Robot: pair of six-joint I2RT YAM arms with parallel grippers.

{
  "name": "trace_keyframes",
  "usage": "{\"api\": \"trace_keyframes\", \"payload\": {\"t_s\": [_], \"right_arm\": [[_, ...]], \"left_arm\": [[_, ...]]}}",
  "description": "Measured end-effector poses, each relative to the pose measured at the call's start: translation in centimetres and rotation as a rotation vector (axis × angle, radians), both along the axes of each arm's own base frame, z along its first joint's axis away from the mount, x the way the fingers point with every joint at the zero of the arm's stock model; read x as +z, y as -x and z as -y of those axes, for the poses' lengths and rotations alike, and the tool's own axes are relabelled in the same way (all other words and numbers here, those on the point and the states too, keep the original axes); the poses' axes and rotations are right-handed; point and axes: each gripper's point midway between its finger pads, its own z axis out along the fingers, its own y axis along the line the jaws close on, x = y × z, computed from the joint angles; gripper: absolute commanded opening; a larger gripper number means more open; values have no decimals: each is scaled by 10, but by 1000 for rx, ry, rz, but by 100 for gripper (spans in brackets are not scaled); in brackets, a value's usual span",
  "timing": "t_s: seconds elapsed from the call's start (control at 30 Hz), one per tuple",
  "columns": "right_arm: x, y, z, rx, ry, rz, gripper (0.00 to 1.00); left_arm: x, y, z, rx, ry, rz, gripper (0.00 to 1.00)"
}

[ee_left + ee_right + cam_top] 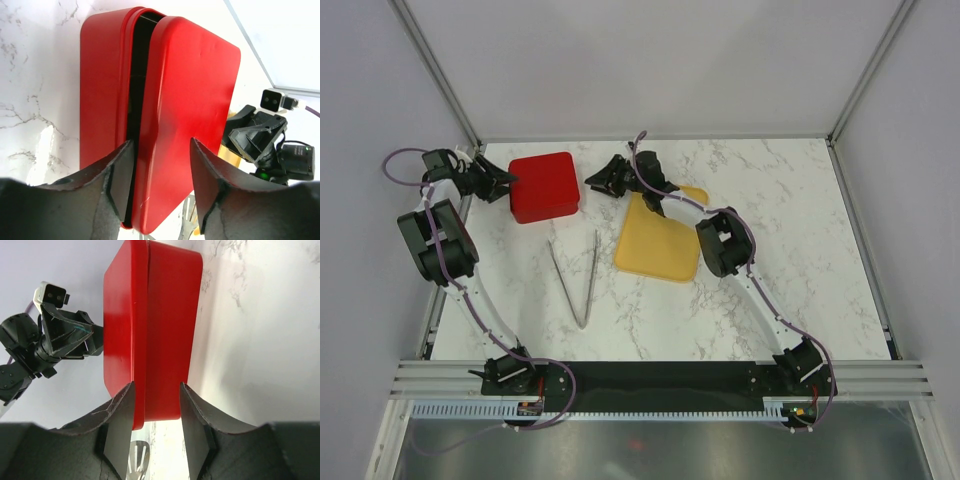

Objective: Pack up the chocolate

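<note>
Left claw (161, 145): my jaws apart at lidded box (544, 187) | right claw (157, 386): jaws apart, facing box | tongs (582, 318) beside tray (655, 245)

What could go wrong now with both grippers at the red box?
The left gripper and right gripper are open at opposite sides of the box; uneven pulls may slide or tip it. The lid gapes on the left gripper's side, so it may jam or spring off. A sliding box could hit the tongs.
</note>
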Motion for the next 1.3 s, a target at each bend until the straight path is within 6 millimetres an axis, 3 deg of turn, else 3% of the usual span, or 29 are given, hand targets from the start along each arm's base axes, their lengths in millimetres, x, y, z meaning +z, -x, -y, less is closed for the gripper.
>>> {"api": "trace_keyframes", "payload": {"t_s": [0.5,0.87,1.07,1.3], "right_arm": [[2,14,-24,-1,20,37,44],[-1,19,-34,-12,39,59,44],[-2,21,-37,-16,46,65,43],[-1,26,-43,-11,45,68,40]], "left_arm": [[-2,3,-7,9,-70,-11,68],[41,5,-42,126,-261,30,70],[35,6,-52,141,-301,19,70],[22,0,-41,97,-287,22,70]]}}
